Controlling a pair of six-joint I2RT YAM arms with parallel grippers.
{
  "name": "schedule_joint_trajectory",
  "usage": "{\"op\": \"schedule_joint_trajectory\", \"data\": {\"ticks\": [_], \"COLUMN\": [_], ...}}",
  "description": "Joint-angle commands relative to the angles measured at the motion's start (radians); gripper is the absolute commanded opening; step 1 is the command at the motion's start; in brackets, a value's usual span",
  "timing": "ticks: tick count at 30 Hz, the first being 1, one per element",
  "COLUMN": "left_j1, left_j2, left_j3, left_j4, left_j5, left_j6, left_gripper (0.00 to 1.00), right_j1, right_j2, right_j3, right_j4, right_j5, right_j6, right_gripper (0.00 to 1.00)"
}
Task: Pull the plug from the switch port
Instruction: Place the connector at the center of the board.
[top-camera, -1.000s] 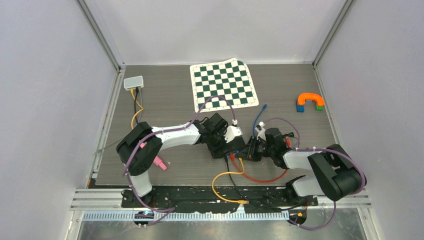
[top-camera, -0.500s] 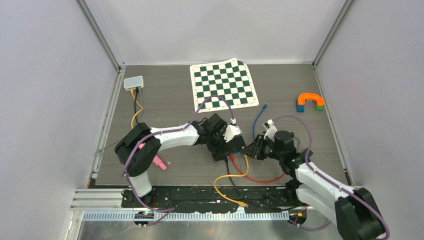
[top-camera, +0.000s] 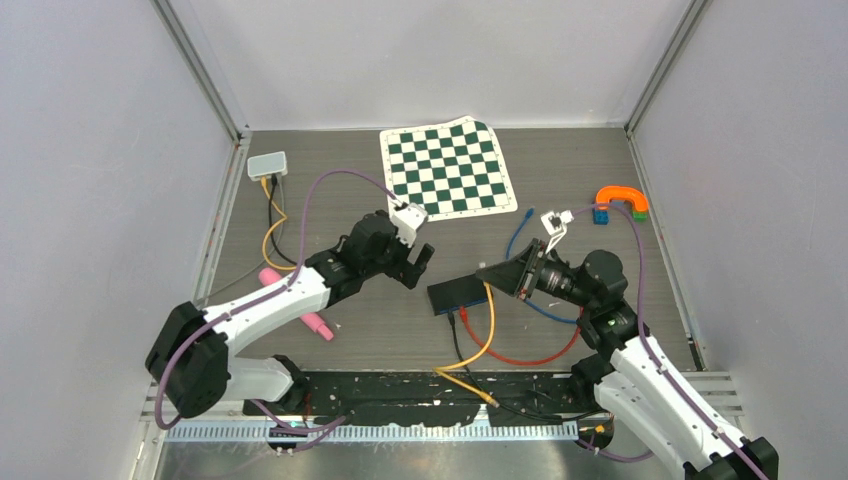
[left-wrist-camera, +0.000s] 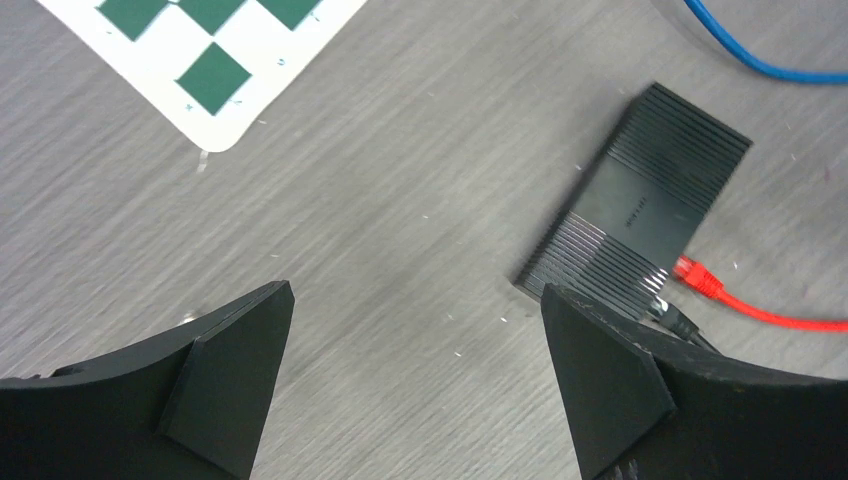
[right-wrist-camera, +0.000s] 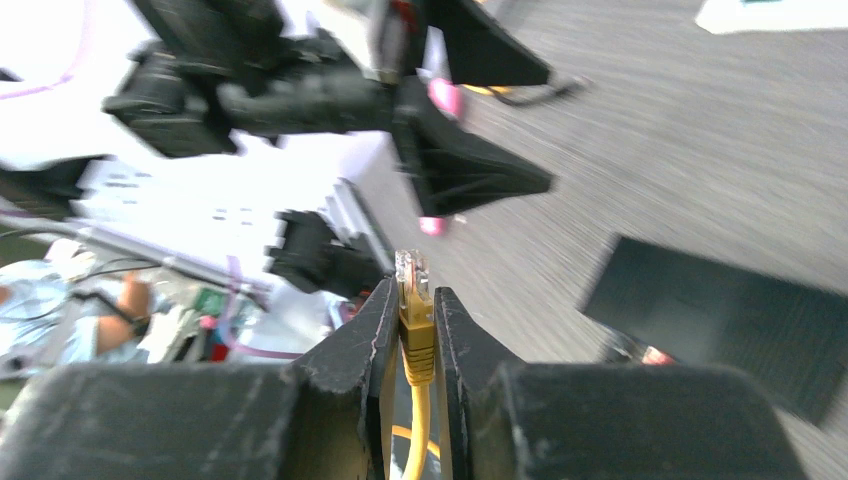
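Right arm (top-camera: 650, 370): jaws pinch yellow plug (right-wrist-camera: 416, 335) clear of switch (top-camera: 458, 294) (wrist view only); left arm (top-camera: 270, 300): jaws wide, left of switch

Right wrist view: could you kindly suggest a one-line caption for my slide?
Right gripper shut on the yellow plug, held clear of the switch.

The switch (left-wrist-camera: 640, 215) I see is black, with fine ribbed lines across its top. The plug (right-wrist-camera: 415, 320) is yellow with a clear tip, and the yellow cable (right-wrist-camera: 413, 445) matches it. The red cable (left-wrist-camera: 702, 279) and the blue cable (left-wrist-camera: 733, 44) stand out on the table (left-wrist-camera: 420, 150), which is grey with wood grain. The mat (top-camera: 447, 168) has green and white squares.
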Motion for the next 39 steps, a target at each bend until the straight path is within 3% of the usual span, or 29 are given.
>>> {"op": "schedule_joint_trajectory", "data": {"ticks": [1, 4, 6, 9, 11, 14, 17, 23, 32, 35, 39], "left_j1": [0.022, 0.023, 0.024, 0.024, 0.024, 0.024, 0.024, 0.024, 0.023, 0.024, 0.024], "left_j2": [-0.057, -0.058, -0.059, -0.047, -0.026, -0.001, 0.014, 0.045, 0.068, 0.071, 0.074], "left_j3": [-0.024, -0.03, -0.035, -0.031, -0.013, 0.008, 0.02, 0.052, 0.079, 0.079, 0.076], "left_j4": [0.06, 0.049, 0.049, 0.039, 0.016, 0.0, -0.004, -0.024, -0.062, -0.064, -0.06], "left_j5": [-0.076, -0.091, -0.084, -0.059, -0.05, -0.018, 0.013, 0.074, 0.129, 0.141, 0.154], "left_j6": [-0.041, -0.048, -0.055, -0.052, -0.051, -0.043, -0.037, -0.022, -0.003, -0.001, -0.006], "left_gripper": [1.0, 1.0, 1.0, 1.0, 0.99, 1.0, 1.0, 1.0, 1.0, 1.0, 1.0], "right_j1": [0.0, -0.005, -0.006, -0.007, -0.007, -0.026, -0.075, -0.192, -0.246, -0.252, -0.257], "right_j2": [0.026, 0.018, 0.007, 0.027, 0.06, 0.09, 0.076, 0.112, 0.371, 0.521, 0.665], "right_j3": [0.134, 0.282, 0.363, 0.488, 0.54, 0.583, 0.601, 0.646, 0.704, 0.733, 0.75], "right_j4": [0.249, -0.031, -0.231, -0.525, -0.646, -0.742, -0.763, -0.809, -0.938, -0.976, -0.906], "right_j5": [-0.129, -0.001, 0.176, 0.569, 0.829, 1.072, 1.101, 0.807, 0.438, 0.481, 0.535], "right_j6": [0.143, -0.058, -0.23, -0.433, -0.496, -0.59, -0.651, -0.748, -0.818, -0.813, -0.795], "right_gripper": [0.05, 0.05, 0.05, 0.05, 0.05, 0.05, 0.05, 0.05, 0.05, 0.05, 0.06]}}
